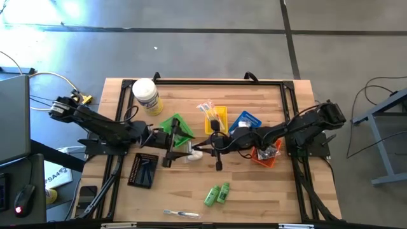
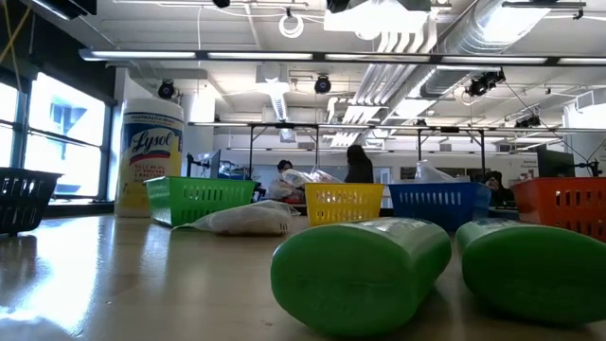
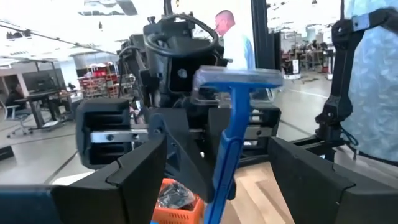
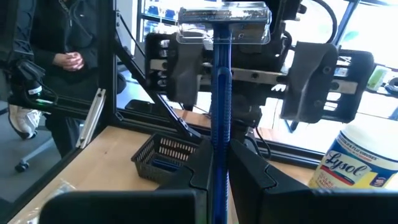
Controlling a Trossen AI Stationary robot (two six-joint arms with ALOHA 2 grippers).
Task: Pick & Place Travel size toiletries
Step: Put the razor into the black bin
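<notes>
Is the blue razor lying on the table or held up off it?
Held up: the blue razor is clamped by its handle in the right gripper, clear of the table.

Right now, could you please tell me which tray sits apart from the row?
The black tray: it lies alone, nearest the table's front edge, left of the green tubes.

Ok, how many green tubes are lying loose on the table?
2. One green tube and a second green tube lie side by side near the table edge at the high view's bottom. More may be hidden inside the trays.
</notes>
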